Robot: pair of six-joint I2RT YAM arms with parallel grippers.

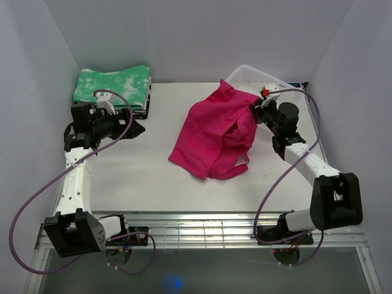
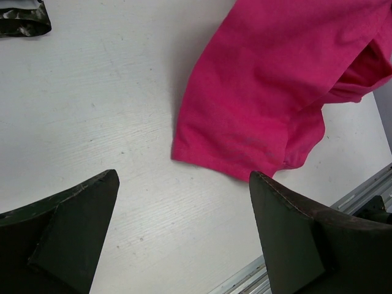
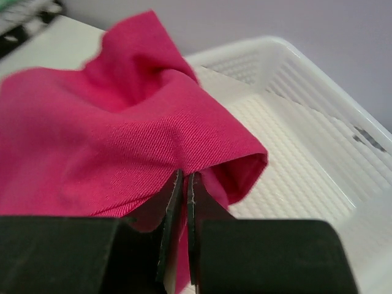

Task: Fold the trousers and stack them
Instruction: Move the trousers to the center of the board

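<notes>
Magenta trousers (image 1: 211, 138) lie bunched on the right half of the counter (image 1: 141, 177). One edge is raised beside the white basket (image 1: 254, 75) and pinched in the clenched right end effector (image 3: 185, 177), likely for spreading flat. The left end effector (image 2: 184, 184) is held released and empty, well apart.

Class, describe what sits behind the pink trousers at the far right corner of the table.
A white plastic basket; the ribbed floor that shows is bare. The trousers, pinched in the right gripper, block the rest of it from view, so anything lying there cannot be seen.
</notes>
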